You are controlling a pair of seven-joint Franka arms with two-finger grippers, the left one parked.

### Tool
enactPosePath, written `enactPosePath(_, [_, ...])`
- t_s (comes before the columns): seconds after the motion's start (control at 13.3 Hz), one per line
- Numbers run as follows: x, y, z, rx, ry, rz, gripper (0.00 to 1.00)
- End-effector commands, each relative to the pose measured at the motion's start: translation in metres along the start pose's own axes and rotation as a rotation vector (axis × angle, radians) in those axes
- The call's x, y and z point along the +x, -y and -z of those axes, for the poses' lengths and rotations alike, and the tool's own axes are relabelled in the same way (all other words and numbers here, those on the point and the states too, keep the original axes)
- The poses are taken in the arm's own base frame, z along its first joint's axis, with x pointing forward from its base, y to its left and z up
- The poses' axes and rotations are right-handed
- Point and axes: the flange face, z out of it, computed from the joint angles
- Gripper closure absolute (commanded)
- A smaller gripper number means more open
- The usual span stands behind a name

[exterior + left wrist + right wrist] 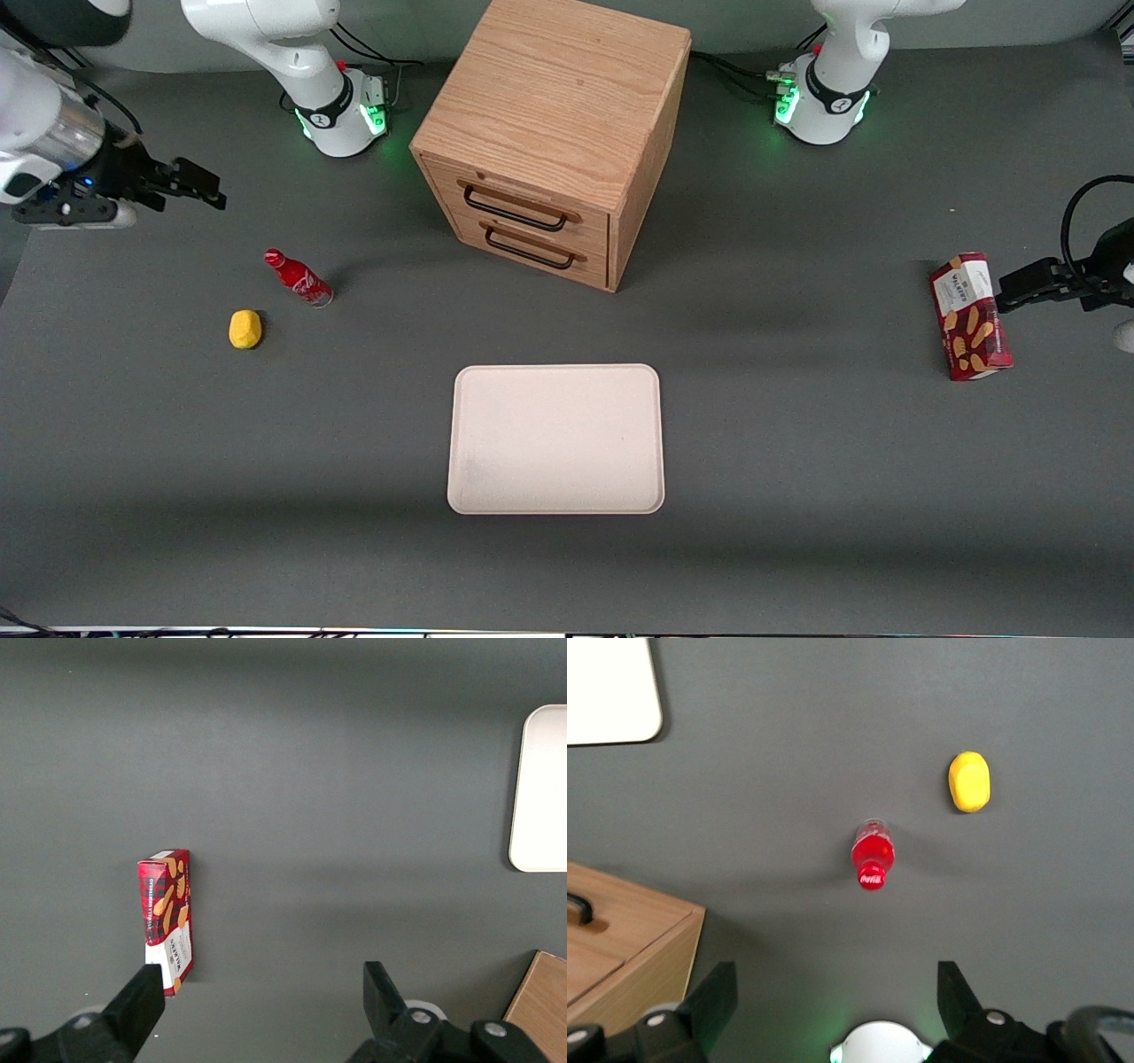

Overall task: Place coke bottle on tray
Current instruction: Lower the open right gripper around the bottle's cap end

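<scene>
Bare tray (556,439); open gripper (837,1001) above coke bottle (873,853)

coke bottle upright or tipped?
Upright: the coke bottle shows its cap from above, base on the table. The gripper, open, hovers apart, toward the working arm's end.

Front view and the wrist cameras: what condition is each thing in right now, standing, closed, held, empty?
coke bottle: standing on the table, cap on, not held.
tray: flat on the table, nothing on it.
gripper: open, holding nothing, raised above the table at the working arm's end.
drawer cabinet: both drawers shut.
snack box: lying on the table, closed.
yellow lump: resting on the table beside the bottle.
</scene>
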Motion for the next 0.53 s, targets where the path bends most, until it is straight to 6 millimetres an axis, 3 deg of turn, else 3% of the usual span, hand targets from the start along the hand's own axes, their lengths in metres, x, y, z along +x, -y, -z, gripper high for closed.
enactPosePath(0.0, [-0.001,-0.002,-0.039,-0.046,-0.01,-0.039,0.0])
enactPosePath(0.3, [0.0,-0.002,-0.106,-0.044,-0.047,-0.04,0.0])
enactPosePath(0.45, [0.0,-0.002,-0.13,-0.044,-0.05,-0.037,0.0])
